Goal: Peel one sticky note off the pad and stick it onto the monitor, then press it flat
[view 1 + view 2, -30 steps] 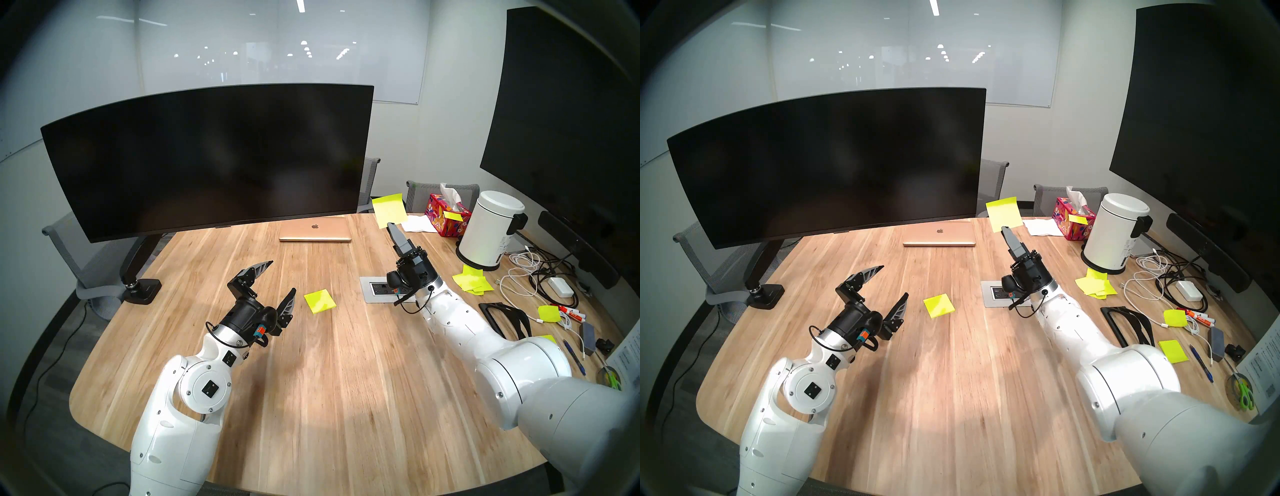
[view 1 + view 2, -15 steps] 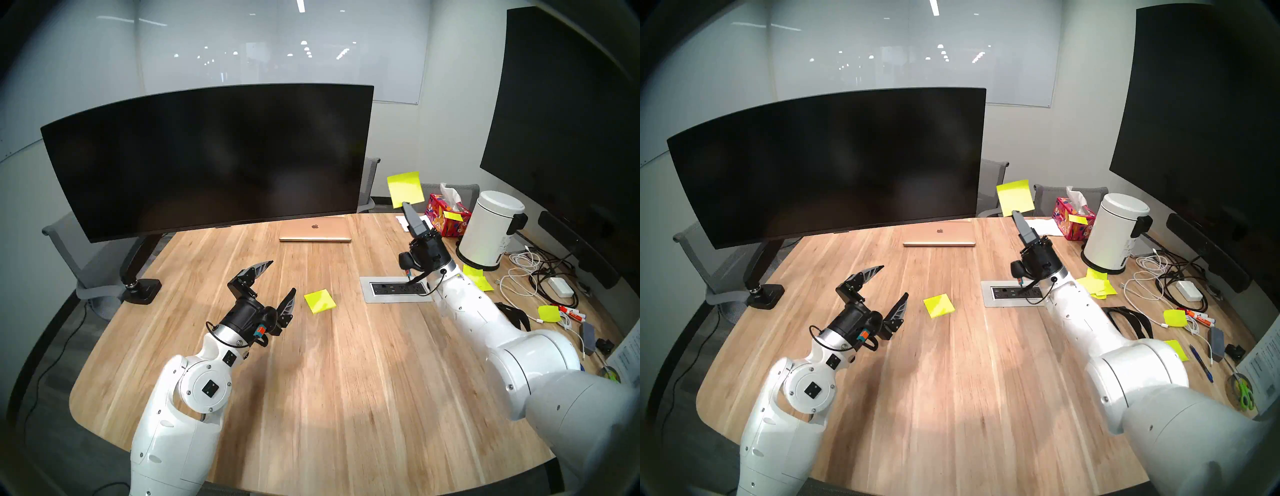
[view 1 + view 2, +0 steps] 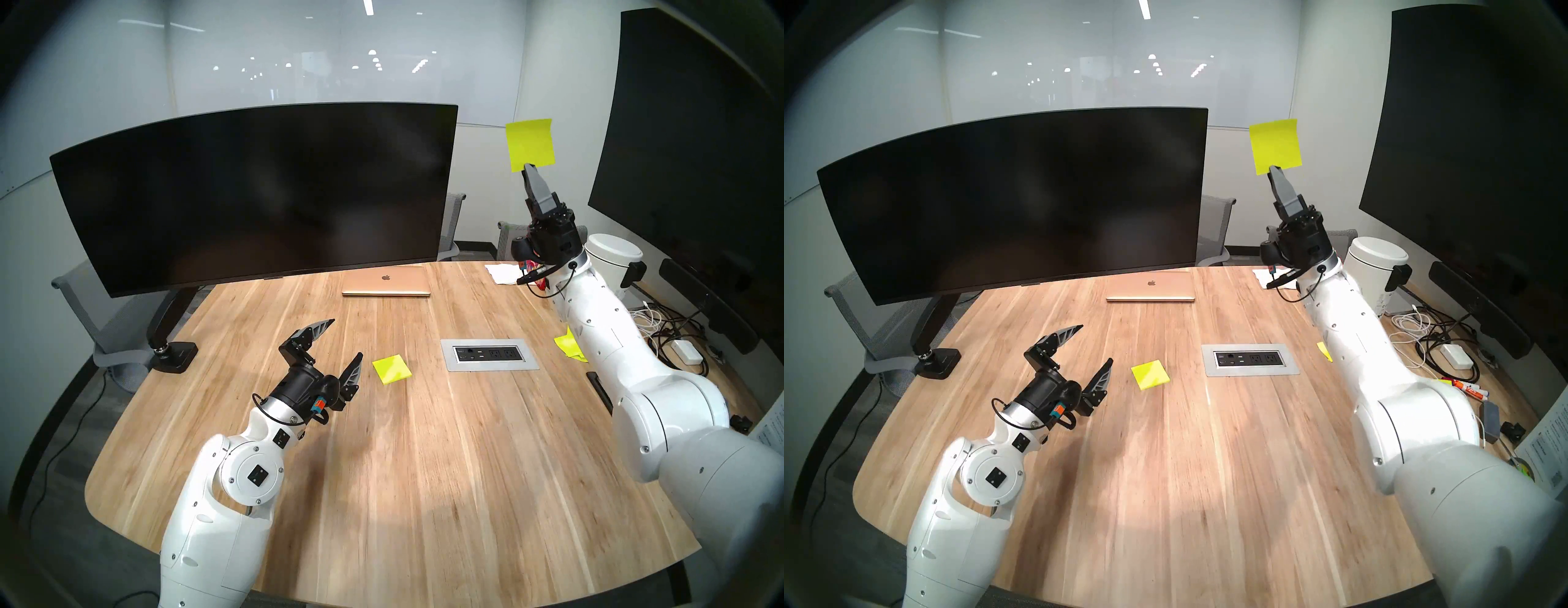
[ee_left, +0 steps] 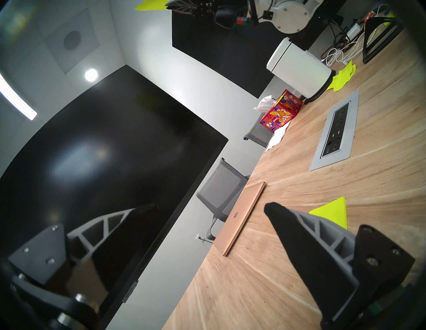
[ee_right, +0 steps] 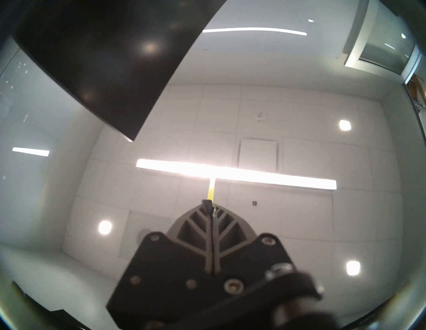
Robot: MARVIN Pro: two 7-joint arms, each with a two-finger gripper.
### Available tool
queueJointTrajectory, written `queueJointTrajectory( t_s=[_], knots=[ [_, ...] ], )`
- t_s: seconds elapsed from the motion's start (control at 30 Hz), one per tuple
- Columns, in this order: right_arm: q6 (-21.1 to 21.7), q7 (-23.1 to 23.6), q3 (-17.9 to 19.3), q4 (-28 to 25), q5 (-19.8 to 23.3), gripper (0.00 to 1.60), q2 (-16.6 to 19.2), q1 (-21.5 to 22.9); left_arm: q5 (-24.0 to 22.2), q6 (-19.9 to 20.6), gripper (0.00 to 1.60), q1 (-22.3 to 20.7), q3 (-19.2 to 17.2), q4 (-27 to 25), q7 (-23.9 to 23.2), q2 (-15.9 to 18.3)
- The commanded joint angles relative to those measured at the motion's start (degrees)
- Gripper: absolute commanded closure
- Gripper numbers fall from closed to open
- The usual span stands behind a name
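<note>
the right gripper [image 3: 527, 166] is pinched tight on the bottom edge of the sticky note [image 3: 530, 144]. the note stands up above the fingers, high in the air, to the right of the monitor [image 3: 254, 191] and well apart from it. in the right wrist view the note shows only as a thin yellow line [image 5: 210, 191] poking out past the closed fingertips.

the note is one thin sheet of paper. it looks very light and floppy, so it may bend or flap when the arm moves fast. it likely has one sticky strip, and which side that is on cannot be told here. holding it by one edge seems good, since most of the sheet is free to meet the screen.

the left gripper [image 3: 339, 344] is wide open and holds nothing. it hangs over the table [image 3: 403, 467], just beside the pad [image 3: 391, 369], which lies flat on the wood.

a closed laptop [image 3: 386, 282] sits under the monitor's right end. a white bin [image 3: 611, 259] is close behind the right arm, and a big black screen [image 3: 687, 140] is on the wall at the right. the air between the note and the monitor looks free.
</note>
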Motion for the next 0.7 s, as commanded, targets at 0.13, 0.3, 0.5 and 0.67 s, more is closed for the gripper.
queueJointTrajectory(
  t_s=[0.13, 0.3, 0.5, 0.67],
  knots=[
    [-10.8, 8.5, -3.4, -10.4, -0.9, 1.60, 1.6, -2.5, 0.1, -0.2, 0.00, 0.1, -0.2, -1.5, 0.4, 0.0],
    [-14.9, 14.2, -3.2, -14.6, -1.4, 1.60, 3.2, -5.1, 0.1, -0.1, 0.00, 0.2, -0.2, -1.6, 0.4, 0.0],
    [-17.5, 20.6, -1.7, -17.5, -1.2, 1.60, 3.0, -7.5, 0.2, -0.1, 0.00, 0.3, -0.2, -1.8, 0.4, -0.1],
    [-18.8, 27.3, 0.2, -22.1, 0.3, 1.60, 2.7, -9.9, 0.2, 0.0, 0.00, 0.3, -0.2, -1.8, 0.4, -0.1]
  ],
)
